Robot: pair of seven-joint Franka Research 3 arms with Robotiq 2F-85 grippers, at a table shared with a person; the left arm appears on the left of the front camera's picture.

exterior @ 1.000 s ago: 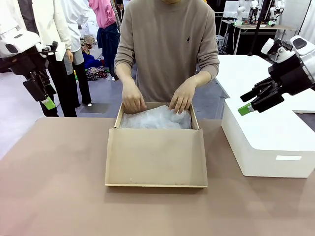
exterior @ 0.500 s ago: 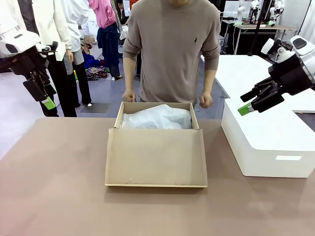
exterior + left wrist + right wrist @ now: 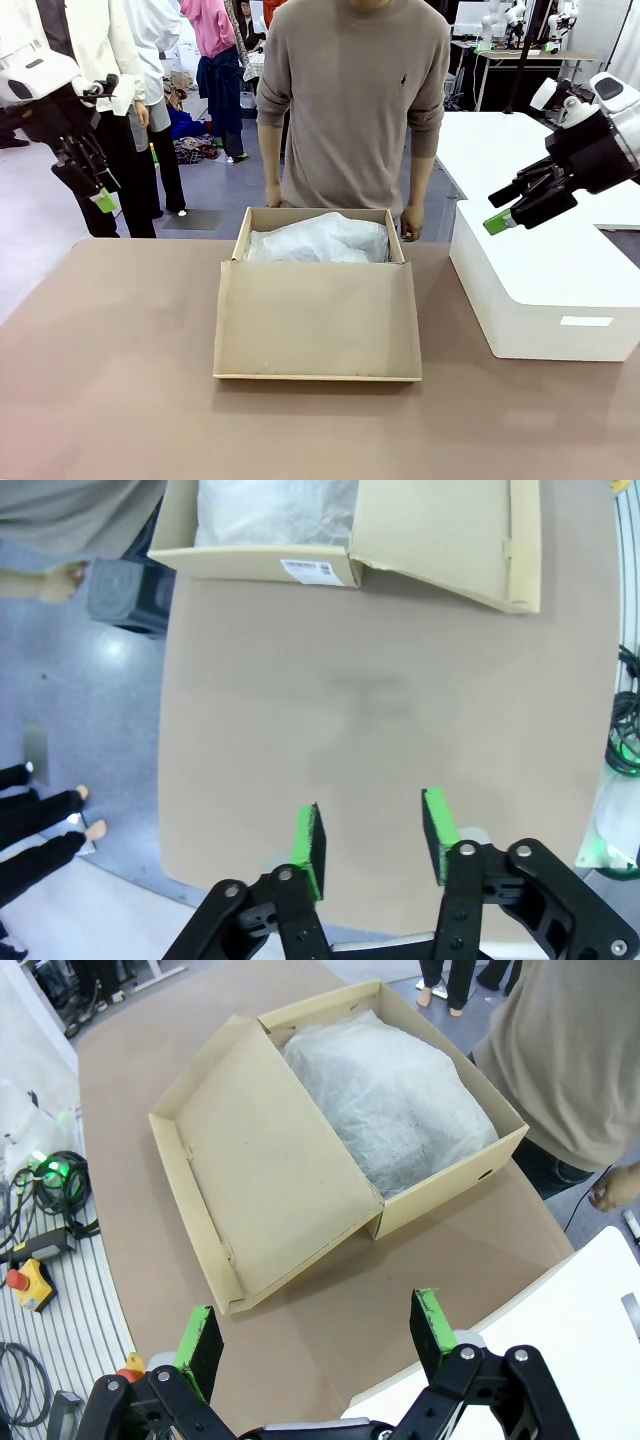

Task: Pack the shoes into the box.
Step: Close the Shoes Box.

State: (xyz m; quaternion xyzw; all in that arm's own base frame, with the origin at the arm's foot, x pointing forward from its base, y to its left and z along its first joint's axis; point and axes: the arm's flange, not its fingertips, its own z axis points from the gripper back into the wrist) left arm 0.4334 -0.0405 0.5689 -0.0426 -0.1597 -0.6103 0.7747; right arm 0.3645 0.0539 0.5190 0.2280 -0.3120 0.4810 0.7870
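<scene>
The tan cardboard box [image 3: 240, 243] stands mid-table, its flat lid flap [image 3: 316, 318] folded down toward me. White tissue paper [image 3: 318, 240] is heaped over the inside, so the shoes are hidden. My left gripper [image 3: 101, 196] hangs high off the table's left edge; in the left wrist view [image 3: 370, 815] its green pads stand partly apart with nothing between them, far from the box [image 3: 260, 562]. My right gripper [image 3: 500, 208] hovers over the white plastic box, open and empty; it [image 3: 312, 1330] looks down on the box [image 3: 450, 1175] and tissue paper [image 3: 400, 1100].
A large white rounded plastic box [image 3: 545, 290] takes up the table's right side. A person in a beige sweater stands behind the cardboard box, hands [image 3: 410, 222] down at their sides. Bare brown tabletop [image 3: 110, 360] lies left of and in front of the box.
The person has lifted both hands off the tissue paper and straightened up. My left gripper has risen slightly and its fingers have drawn closer together. The right arm has not moved.
</scene>
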